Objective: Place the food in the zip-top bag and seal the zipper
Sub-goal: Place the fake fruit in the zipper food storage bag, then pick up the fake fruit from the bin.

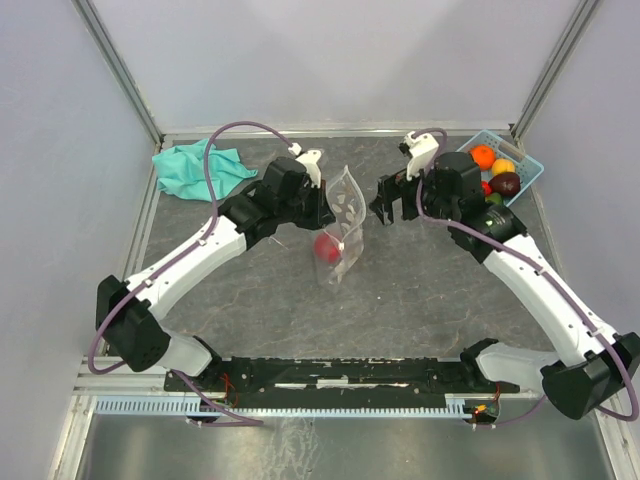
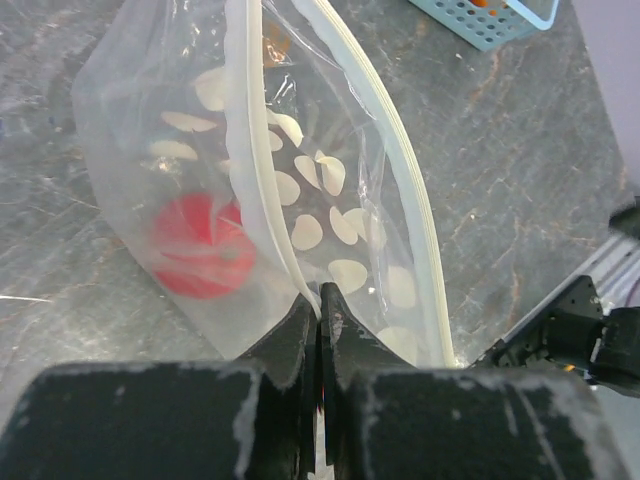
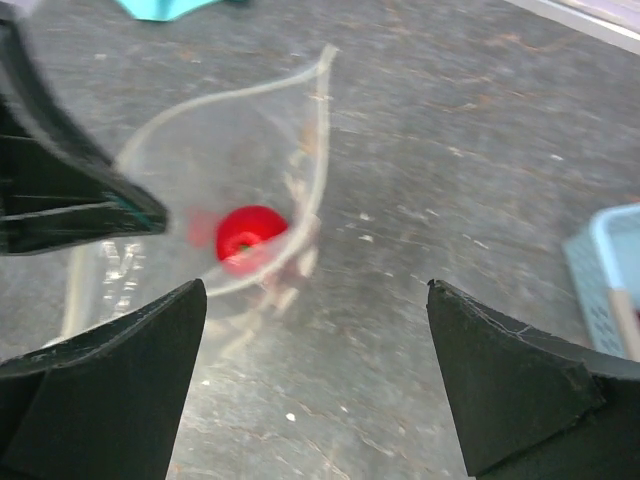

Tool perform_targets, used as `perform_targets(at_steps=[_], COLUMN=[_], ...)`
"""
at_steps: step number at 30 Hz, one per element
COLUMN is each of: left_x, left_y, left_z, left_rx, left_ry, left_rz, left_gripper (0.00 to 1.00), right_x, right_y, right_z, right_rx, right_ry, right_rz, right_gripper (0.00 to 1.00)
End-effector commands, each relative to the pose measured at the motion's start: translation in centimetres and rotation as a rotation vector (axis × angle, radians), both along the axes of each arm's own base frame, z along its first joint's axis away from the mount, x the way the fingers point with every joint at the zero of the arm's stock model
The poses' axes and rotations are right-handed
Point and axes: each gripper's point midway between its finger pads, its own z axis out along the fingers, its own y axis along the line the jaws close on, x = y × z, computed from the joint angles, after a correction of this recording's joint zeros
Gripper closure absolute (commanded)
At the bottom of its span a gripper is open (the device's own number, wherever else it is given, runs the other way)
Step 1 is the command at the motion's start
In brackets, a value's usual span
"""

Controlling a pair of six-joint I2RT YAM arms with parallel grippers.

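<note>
One red fruit (image 1: 326, 247) is lying low inside the zip-top bag (image 1: 345, 205), which is standing at the centre of the top view with its mouth gaping toward the right. I am seeing the left end effector (image 2: 320, 300) clamping fully shut on the bag's rim beside the zipper (image 2: 395, 130), propping it up off the tabletop (image 1: 430, 290). The right end effector (image 1: 390, 205) is hanging just right of the mouth, spread wide and carrying nothing, while the other fruits (image 1: 500, 172) are waiting in the basket (image 1: 536, 165) at the upper right. I am worrying about that thin pinch. The film is looking slippery, and a fruit or finger nudging the rim on entry could tug it free, letting the mouth collapse or the red fruit roll out.
</note>
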Motion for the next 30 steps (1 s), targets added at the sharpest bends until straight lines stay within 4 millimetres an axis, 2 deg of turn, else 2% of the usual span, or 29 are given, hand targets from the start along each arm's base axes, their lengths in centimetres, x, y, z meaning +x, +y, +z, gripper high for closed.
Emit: perform_targets(at_steps=[1,5,11,16,22,30], left_x=[1.4,1.8,2.4,2.6,2.3,2.1], left_y=[1.7,2.7,3.8,4.2,4.1,4.0], left_z=[2.1,2.2,3.2,2.9,2.1,1.7], left_rx=[0.114,0.189,0.259,0.298,0.303,0.297], left_ry=[-0.115,-0.131,-0.187,-0.195,-0.173,-0.152], left_rz=[0.01,0.015,0.01,0.006,-0.004,-0.006], left_gripper=[0.97,0.97,0.97,0.97,0.97,0.97], right_x=[2.2,4.7,8.4,10.6,12.1,14.5], right_y=[-5.9,-10.8,-17.2,-20.6,-25.7,-28.9], right_z=[0.6,0.0,-3.1,-6.3,-10.1,-14.1], right_rx=[-0.187,-0.232,-0.23,-0.244,-0.237,-0.138], right_ry=[-0.003,0.056,0.157,0.245,0.356,0.465], right_rz=[-0.23,-0.411,-0.659,-0.764,-0.943,-1.086], right_gripper=[0.01,0.01,0.01,0.01,0.01,0.0])
